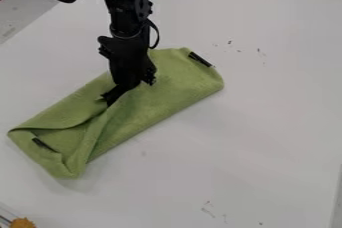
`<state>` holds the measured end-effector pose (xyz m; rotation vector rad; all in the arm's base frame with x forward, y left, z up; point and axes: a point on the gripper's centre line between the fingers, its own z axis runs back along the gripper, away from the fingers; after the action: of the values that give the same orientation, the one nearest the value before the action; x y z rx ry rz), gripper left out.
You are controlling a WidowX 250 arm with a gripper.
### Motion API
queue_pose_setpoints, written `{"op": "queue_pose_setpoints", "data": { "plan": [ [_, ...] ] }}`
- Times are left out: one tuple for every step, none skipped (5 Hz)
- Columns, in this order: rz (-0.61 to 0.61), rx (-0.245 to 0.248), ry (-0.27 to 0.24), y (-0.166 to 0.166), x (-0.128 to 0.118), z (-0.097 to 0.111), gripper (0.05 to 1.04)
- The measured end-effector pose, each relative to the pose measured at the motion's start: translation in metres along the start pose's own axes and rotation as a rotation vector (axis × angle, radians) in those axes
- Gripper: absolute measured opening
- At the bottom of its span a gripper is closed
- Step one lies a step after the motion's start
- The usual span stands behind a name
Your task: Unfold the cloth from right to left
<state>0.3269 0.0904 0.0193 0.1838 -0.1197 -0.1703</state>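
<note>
the green cloth (163, 82) lies folded across the middle and left of the view, its long axis running from eight o'clock up to two, with a dark tab (44, 145) near its eight o'clock end and another (200, 59) near its two o'clock end. raised creases run from the tool (115, 97) toward seven o'clock, where the layers gape a little. the tool points down over the cloth's middle, so cloth lies to both its two and its eight; whether it is open, closed or gripping fabric i cannot tell. the arm (125, 14) comes in from eleven o'clock. unfolding likely means drawing the top layer toward nine or ten, across that long axis. around it spreads the white worktop (254, 147), an orange-yellow thing (23, 223) at seven.
</note>
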Motion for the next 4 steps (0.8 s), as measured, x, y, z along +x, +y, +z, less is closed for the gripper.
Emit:
{"op": "queue_pose_setpoints", "data": {
  "plan": [
    [-0.035,0.066,0.023,0.025,0.012,0.019,0.086],
    [-0.029,0.146,-0.008,0.076,0.020,0.032,0.058],
    [-0.008,0.113,-0.004,0.102,0.015,0.007,0.071],
    [0.039,0.098,-0.026,0.125,0.004,-0.021,0.139]
  ]
}}
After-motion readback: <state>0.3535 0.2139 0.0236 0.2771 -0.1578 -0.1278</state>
